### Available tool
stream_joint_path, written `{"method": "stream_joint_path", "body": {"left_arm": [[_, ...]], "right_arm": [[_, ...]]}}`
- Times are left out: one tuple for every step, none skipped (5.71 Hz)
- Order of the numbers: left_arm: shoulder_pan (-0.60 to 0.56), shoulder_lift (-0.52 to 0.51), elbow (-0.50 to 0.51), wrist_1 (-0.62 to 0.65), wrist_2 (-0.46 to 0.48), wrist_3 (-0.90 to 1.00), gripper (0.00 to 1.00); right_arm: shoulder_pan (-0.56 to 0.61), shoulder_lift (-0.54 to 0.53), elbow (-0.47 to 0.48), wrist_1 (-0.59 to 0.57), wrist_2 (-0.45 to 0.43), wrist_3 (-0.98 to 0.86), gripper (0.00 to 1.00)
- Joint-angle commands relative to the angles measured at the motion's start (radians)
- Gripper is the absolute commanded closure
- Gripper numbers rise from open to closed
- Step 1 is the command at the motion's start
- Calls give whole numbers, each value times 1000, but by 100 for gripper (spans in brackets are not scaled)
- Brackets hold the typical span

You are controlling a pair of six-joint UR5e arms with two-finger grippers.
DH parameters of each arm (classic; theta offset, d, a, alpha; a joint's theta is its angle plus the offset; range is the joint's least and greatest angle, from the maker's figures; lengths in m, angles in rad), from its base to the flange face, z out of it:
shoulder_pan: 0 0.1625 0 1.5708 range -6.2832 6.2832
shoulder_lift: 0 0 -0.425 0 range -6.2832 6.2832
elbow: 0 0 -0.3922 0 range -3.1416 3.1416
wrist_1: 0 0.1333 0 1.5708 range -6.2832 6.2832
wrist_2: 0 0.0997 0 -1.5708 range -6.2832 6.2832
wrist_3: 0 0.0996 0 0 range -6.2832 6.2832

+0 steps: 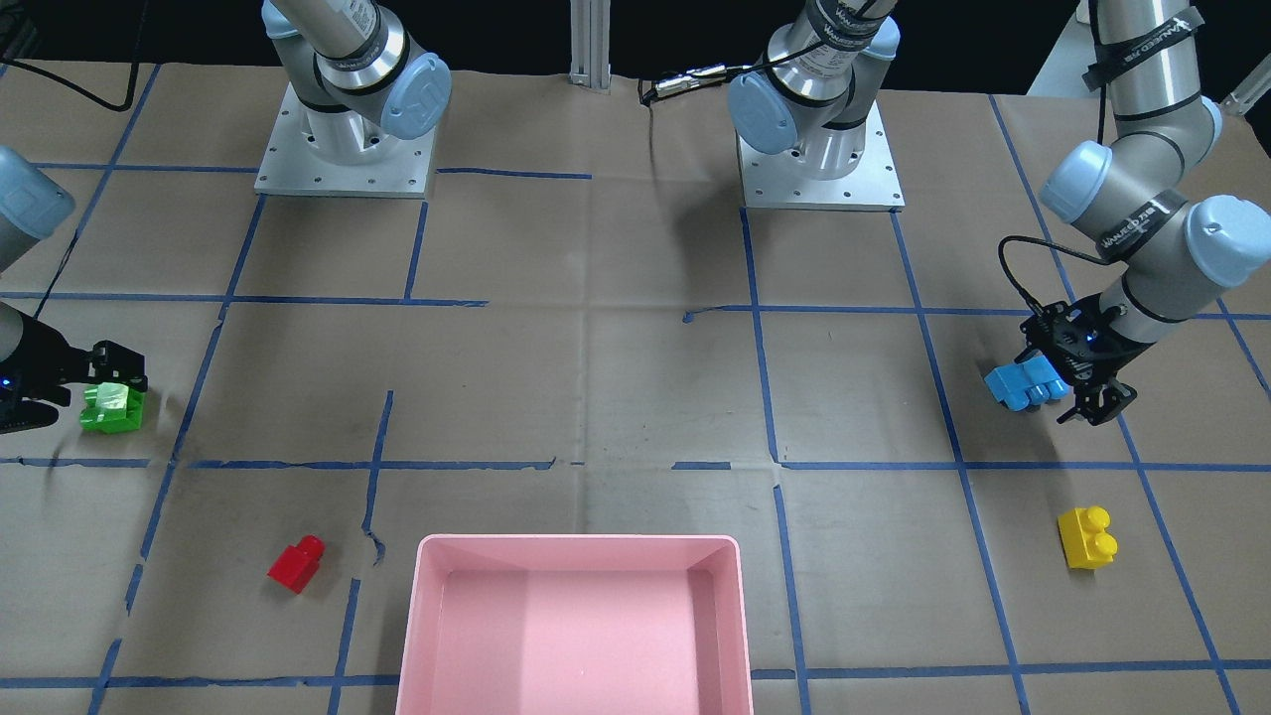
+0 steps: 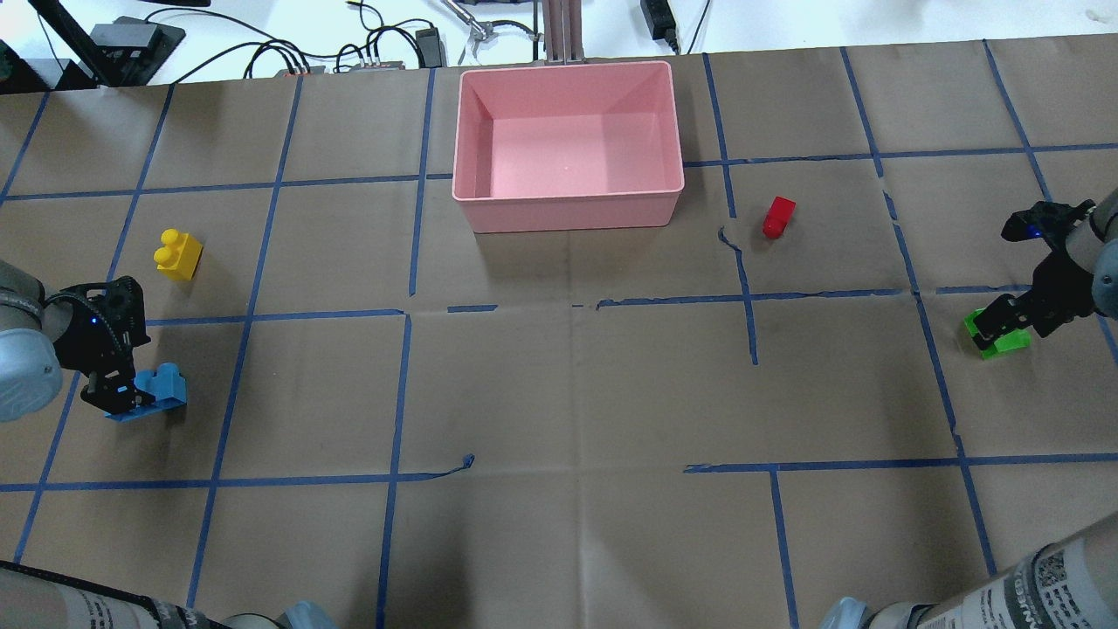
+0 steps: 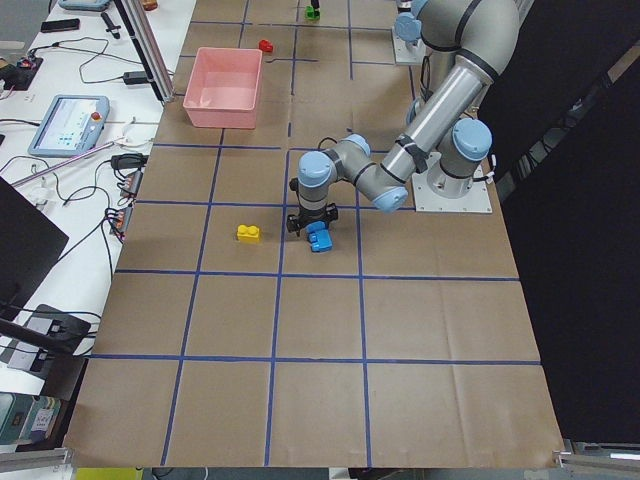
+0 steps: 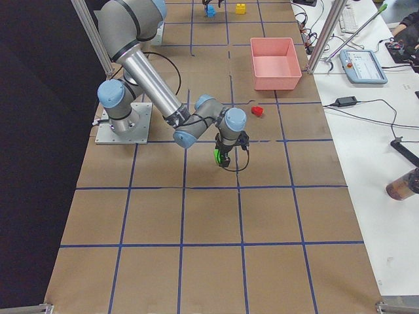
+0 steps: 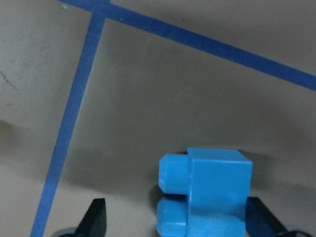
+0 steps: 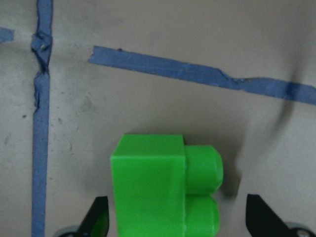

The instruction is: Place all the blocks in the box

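The blue block (image 1: 1026, 383) lies on the table between the fingers of my left gripper (image 1: 1077, 392). In the left wrist view the block (image 5: 207, 192) touches one finger and stands apart from the other, so the gripper (image 5: 177, 219) is open. The green block (image 1: 111, 407) lies between the open fingers of my right gripper (image 1: 104, 382); the right wrist view shows the block (image 6: 158, 187) with a gap on one side. The red block (image 1: 298, 563) and the yellow block (image 1: 1086, 537) lie loose on the table. The pink box (image 1: 427, 616) holds no block.
The table is brown paper with a grid of blue tape (image 1: 765, 387). Both arm bases (image 1: 343, 149) stand at the robot's edge. In the overhead view, cables and an aluminium post (image 2: 559, 26) sit behind the box (image 2: 568, 210).
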Motion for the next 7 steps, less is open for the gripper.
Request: {"method": "stream_joint_path", "body": {"left_arm": [[0,-5,-10,2,1,9,2],[3,-12,-12,3,1,23,2],[3,-12,-25,7,4,22,2],[3,-14,-30,7,4,20,2],[4,-14,-30,8,5,14,23],[4,-12,-29,10,7,14,67],[6,-12,-27,11,7,15,85]], "right_arm": [[0,3,0,-19,1,3,13],[2,1,-1,-19,3,3,20],[2,1,-3,-40,35,4,24],[2,1,-3,-46,37,3,38],[2,-2,-3,-46,35,3,49],[2,-4,-3,-48,35,3,60],[2,-4,-4,-48,35,1,67]]}}
